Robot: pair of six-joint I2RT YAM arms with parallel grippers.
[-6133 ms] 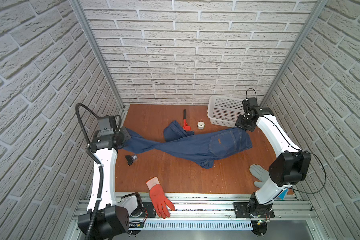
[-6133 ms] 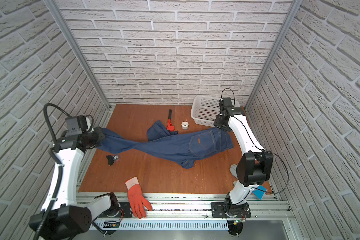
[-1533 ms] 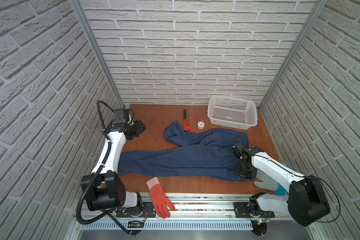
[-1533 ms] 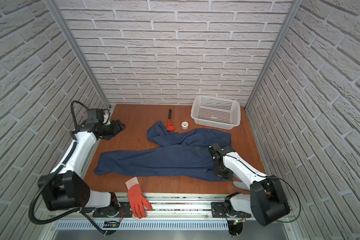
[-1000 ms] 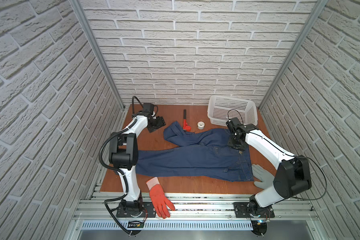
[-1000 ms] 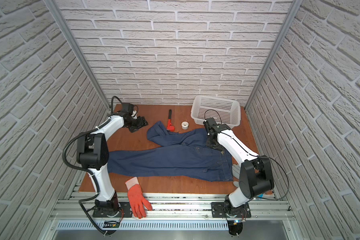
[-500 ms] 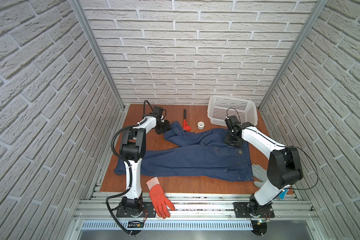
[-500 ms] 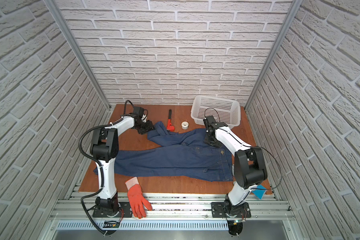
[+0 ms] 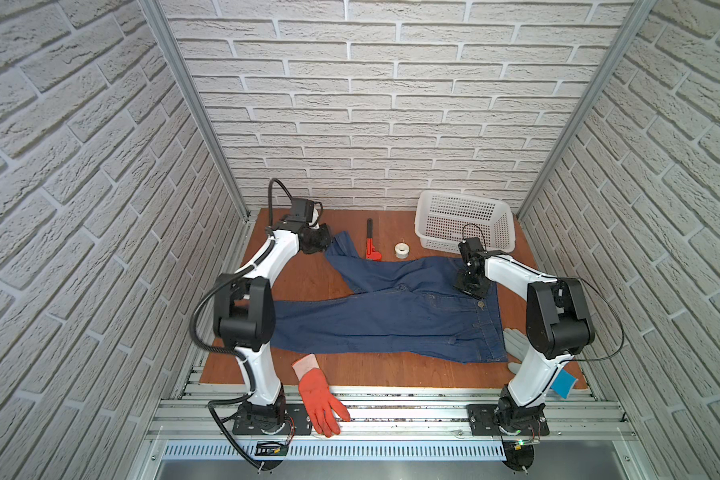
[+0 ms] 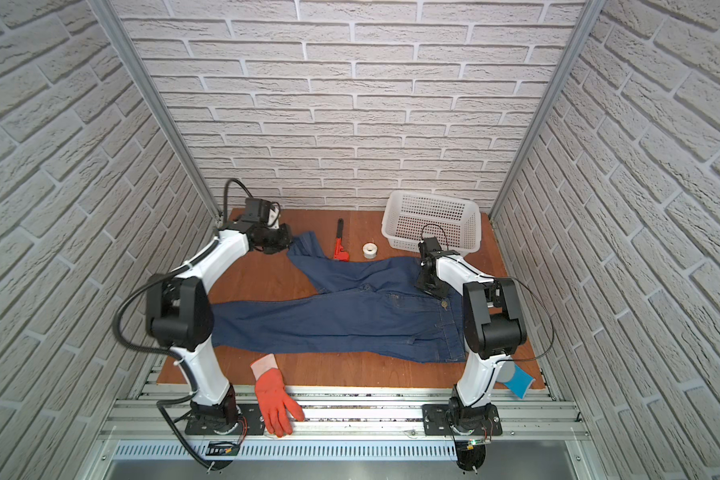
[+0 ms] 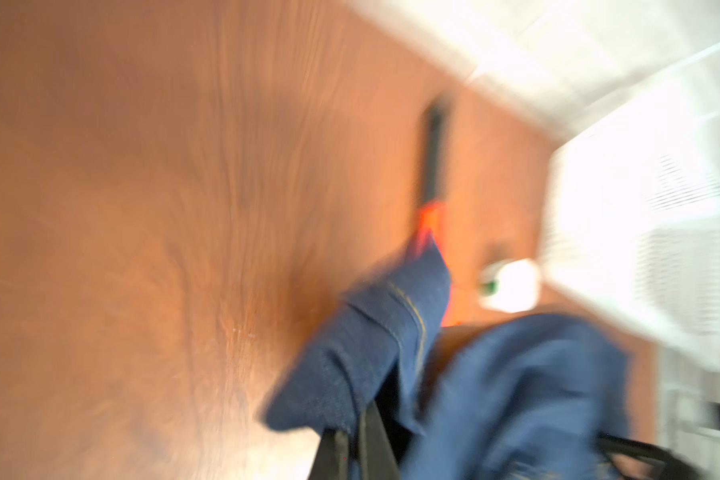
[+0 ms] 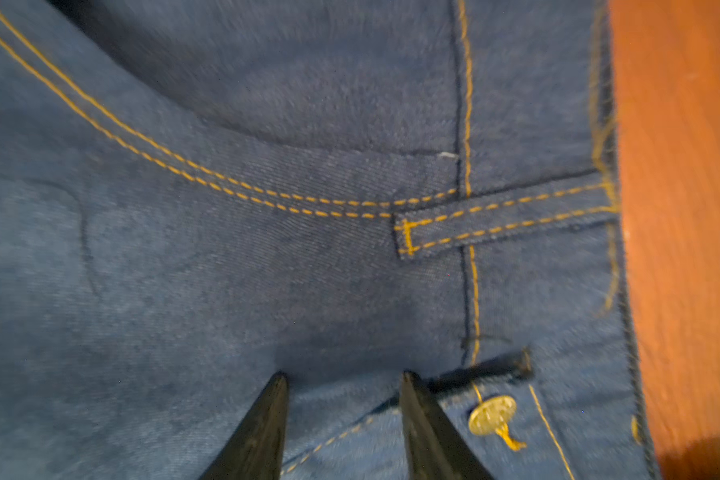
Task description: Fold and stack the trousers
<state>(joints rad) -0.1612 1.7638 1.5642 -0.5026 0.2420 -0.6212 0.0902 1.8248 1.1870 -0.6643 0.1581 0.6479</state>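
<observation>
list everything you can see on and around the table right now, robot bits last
trousers: one, dark blue, spread across the table's middle, waist to the right
orange glove: one, orange-red, front edge, over the rail
grey glove: one, grey, beside the right arm, partly hidden
wrench: one, red with black handle, back of table
tape roll: one, white, right of the wrench
basket: one, white, back right corner
blue item: one, front right corner; cannot tell what
table: one, brown wood
left gripper: black, shut on the far trouser leg's cuff
right gripper: black, open, at the waistband by the button
</observation>
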